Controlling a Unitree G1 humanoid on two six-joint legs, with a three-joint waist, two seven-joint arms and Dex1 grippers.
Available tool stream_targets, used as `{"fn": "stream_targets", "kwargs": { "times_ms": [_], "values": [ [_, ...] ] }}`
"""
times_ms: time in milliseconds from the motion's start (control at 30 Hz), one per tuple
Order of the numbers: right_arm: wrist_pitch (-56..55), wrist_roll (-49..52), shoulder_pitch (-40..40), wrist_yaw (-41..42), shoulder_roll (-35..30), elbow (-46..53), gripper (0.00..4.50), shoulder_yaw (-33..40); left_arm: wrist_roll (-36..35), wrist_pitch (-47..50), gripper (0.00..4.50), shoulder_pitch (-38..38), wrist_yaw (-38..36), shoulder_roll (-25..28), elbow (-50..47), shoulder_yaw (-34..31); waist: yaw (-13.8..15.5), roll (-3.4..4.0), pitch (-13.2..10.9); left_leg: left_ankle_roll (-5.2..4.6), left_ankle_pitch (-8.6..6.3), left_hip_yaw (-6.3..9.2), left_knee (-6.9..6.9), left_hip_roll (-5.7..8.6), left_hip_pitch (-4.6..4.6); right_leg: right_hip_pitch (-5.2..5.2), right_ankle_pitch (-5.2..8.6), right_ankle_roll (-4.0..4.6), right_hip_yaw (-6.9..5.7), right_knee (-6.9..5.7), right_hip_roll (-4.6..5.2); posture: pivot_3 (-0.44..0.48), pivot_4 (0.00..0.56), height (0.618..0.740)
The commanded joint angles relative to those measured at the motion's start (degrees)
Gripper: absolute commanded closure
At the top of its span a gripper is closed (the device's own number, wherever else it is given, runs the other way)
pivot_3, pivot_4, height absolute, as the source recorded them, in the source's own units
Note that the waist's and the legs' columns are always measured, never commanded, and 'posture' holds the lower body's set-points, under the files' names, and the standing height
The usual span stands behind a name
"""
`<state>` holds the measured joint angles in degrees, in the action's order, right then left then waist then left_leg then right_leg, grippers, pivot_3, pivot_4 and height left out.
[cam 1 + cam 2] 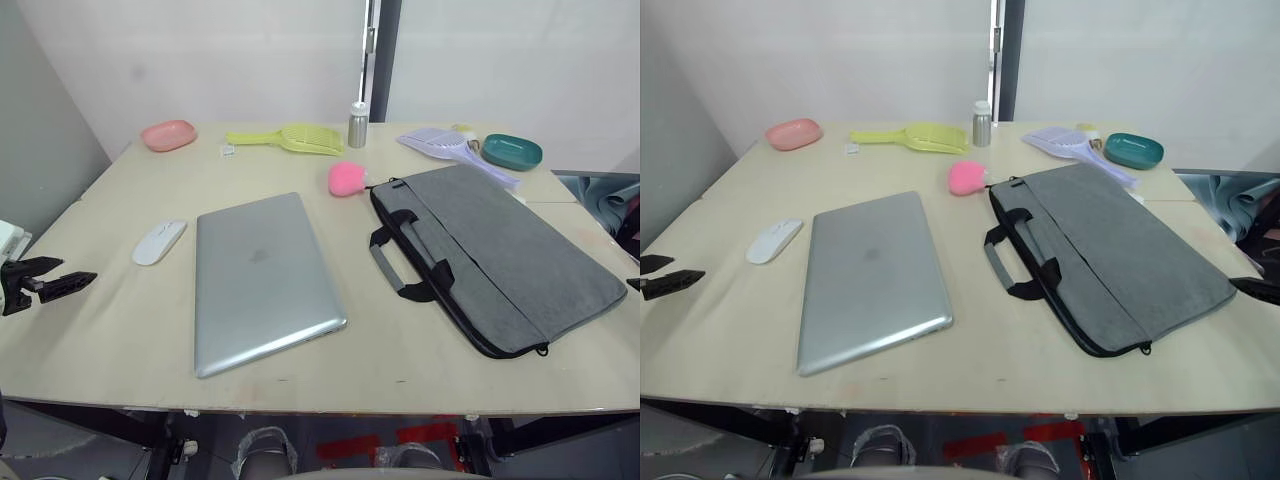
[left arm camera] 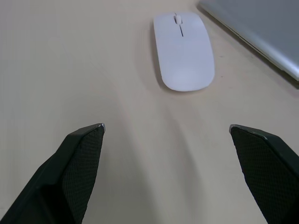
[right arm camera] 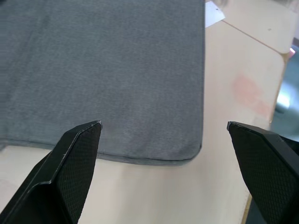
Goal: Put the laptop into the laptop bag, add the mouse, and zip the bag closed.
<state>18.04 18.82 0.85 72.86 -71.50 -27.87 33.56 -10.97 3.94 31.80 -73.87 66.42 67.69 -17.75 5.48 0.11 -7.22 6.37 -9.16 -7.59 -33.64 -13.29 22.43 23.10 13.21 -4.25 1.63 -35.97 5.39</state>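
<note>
While both hands hang spread and empty, the laptop (image 1: 262,279) lies flat on the bench (image 1: 120,330) between mouse (image 1: 159,241) and bag (image 1: 500,255). Open the bag's mouth wide first, then lift the laptop by its long edges.

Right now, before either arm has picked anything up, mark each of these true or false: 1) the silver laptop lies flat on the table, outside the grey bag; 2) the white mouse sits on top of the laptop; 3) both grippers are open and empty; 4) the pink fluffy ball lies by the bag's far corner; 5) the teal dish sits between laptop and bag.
1) True: the thin silver metal laptop lies flat on the table beside the grey fabric laptop bag.
2) False: the small white oval mouse lies on the bare table at the laptop's left.
3) True: the left gripper and right gripper hold nothing.
4) True: the pink fluffy ball.
5) False: the teal dish sits beyond the bag, at the table's far edge.
</note>
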Motion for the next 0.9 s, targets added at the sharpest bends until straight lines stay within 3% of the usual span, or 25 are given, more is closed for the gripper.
{"fn": "stream_targets", "kwargs": {
  "times_ms": [33, 400, 467, 633, 833, 867, 900],
  "values": [
    [1.0, 1.1, 0.0, 0.0, -0.9, 2.6, 0.01, 2.3, -0.4, 0.0, 0.00, 1.0, -0.4, 2.2, -1.9, -0.5, 0.0, 0.00, 0.0, 0.00, 0.00, 0.00, 0.00, 0.00, 0.00, 0.00, 0.00, 0.00, 0.00, 0.00, 0.00, 0.000, 0.150, 0.740],
    [2.5, 1.3, 1.3, -1.7, -0.6, 4.3, 0.01, 2.2, -1.1, 0.5, 0.00, 2.1, 2.0, 1.3, -3.2, -1.5, 0.0, -0.01, 0.0, 0.08, -0.05, 0.00, 0.01, 0.00, 0.00, 0.00, 0.00, 0.00, 0.00, 0.01, 0.00, 0.000, 0.150, 0.740],
    [2.5, 0.9, 1.7, -3.6, 0.3, 6.5, 0.01, 2.1, -2.4, -0.2, 0.00, 1.8, 5.8, 0.3, -4.2, -3.3, 0.0, 0.00, 0.0, 0.14, -0.09, 0.00, 0.01, 0.00, 0.00, 0.00, 0.00, 0.00, 0.00, 0.00, 0.00, 0.000, 0.150, 0.740],
    [10.0, 3.6, 3.4, -8.7, 3.8, 19.3, 0.01, -0.6, -4.9, 1.4, 0.00, -2.0, 3.4, -1.0, -8.3, -4.5, -0.3, 0.00, 0.0, 0.13, -0.08, -0.02, 0.02, -0.01, -0.01, 0.01, 0.00, 0.00, 0.01, 0.01, -0.02, 0.000, 0.150, 0.740],
    [15.8, 6.0, 7.1, -14.4, 9.1, 33.7, 0.01, -7.8, -10.3, 19.0, 0.00, -4.6, -3.0, -1.9, -17.9, -4.7, 0.1, -0.05, 0.0, 0.21, -0.08, -0.02, 0.08, -0.06, -0.03, 0.03, 0.00, 0.00, 0.02, -0.02, -0.07, 0.000, 0.150, 0.740],
    [16.1, 6.2, 7.4, -14.7, 9.5, 34.8, 0.50, -8.7, -10.7, 20.4, 0.00, -5.8, -3.3, -1.8, -20.2, -4.6, 0.2, -0.05, 0.0, 0.22, -0.09, -0.02, 0.07, -0.05, -0.03, 0.03, 0.00, 0.00, 0.02, -0.01, -0.06, 0.000, 0.150, 0.740],
    [17.2, 6.8, 8.2, -15.4, 10.4, 36.5, 0.69, -10.1, -11.4, 24.1, 0.00, -6.5, -4.1, -1.3, -22.4, -4.1, 0.3, -0.07, -0.1, 0.25, -0.11, -0.04, 0.09, -0.02, -0.02, 0.02, 0.00, 0.00, 0.02, 0.04, -0.03, 0.000, 0.150, 0.740]
  ]
}}
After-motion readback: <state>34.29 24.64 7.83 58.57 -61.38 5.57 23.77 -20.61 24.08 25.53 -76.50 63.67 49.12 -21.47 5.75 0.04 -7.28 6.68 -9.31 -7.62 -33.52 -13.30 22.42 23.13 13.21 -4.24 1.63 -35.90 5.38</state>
